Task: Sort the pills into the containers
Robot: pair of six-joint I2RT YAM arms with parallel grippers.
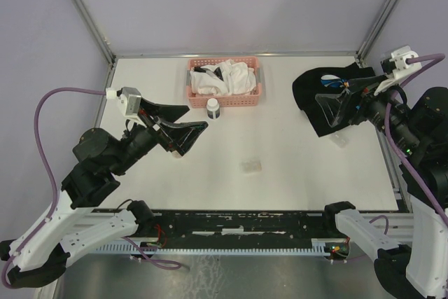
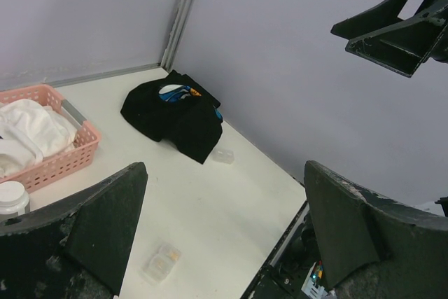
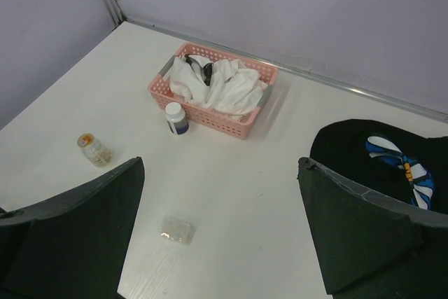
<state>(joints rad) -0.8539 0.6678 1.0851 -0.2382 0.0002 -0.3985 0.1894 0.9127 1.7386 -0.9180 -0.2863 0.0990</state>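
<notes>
The clear box (image 1: 250, 165) lies flat on the white table (image 1: 294, 173), out in the open near the middle. It is small and see-through. In the left wrist view a few tiny orange bits show inside it, but they are too small to tell what they are.

The left claw (image 1: 196, 118) hangs above the table with its two fingers spread wide. It holds nothing. The clear box is near it, a bit toward the right arm's side and closer to the arm bases. They do not touch.

The right claw (image 1: 320, 87) is also spread wide and holds nothing. It hangs over a black cloth (image 1: 311, 113) at the right side of the table. The clear box is well apart from this claw, toward the left arm's side and closer to the arm bases.

A second clear box (image 1: 341, 139) lies just beside the near edge of the black cloth.

A pink basket (image 1: 199, 96) with white cloths (image 1: 224, 78) sits at the far side of the table. A white-capped bottle (image 1: 213, 108) stands upright just in front of the basket, close to the left claw. In the right wrist view a little jar (image 3: 94, 150) with an orange top lies on the table, well apart from the clear box.
</notes>
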